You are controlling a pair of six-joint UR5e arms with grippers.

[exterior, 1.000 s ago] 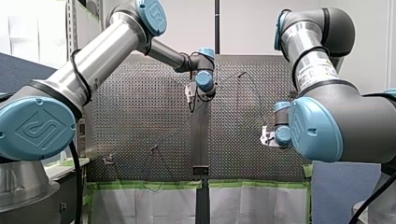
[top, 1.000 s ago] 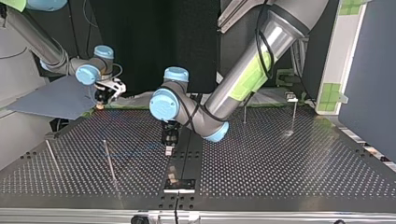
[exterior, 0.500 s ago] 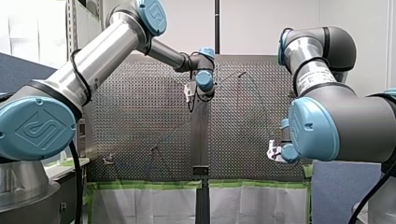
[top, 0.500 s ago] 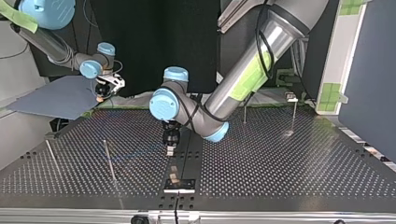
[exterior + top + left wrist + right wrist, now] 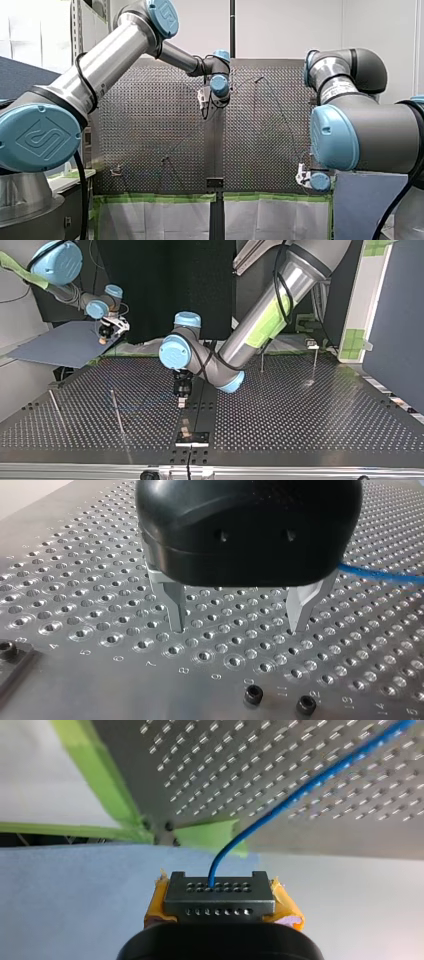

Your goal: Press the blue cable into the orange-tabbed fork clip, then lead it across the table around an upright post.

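Clearly the right tool [image 5: 220,894] is clamped shut on the blue cable [image 5: 300,790], its yellow pads [image 5: 286,906] pinching the end out past a corner of the counter [image 5: 310,830], probably to keep the line taut across the holes. The left tool [image 5: 239,627] hangs over the counter's middle with its metal fingers [image 5: 175,605] spread wide and nothing between them. The cable runs just beside it, so it looks poised to press down. No holder with anything in it shows, and I cannot pick out the clip
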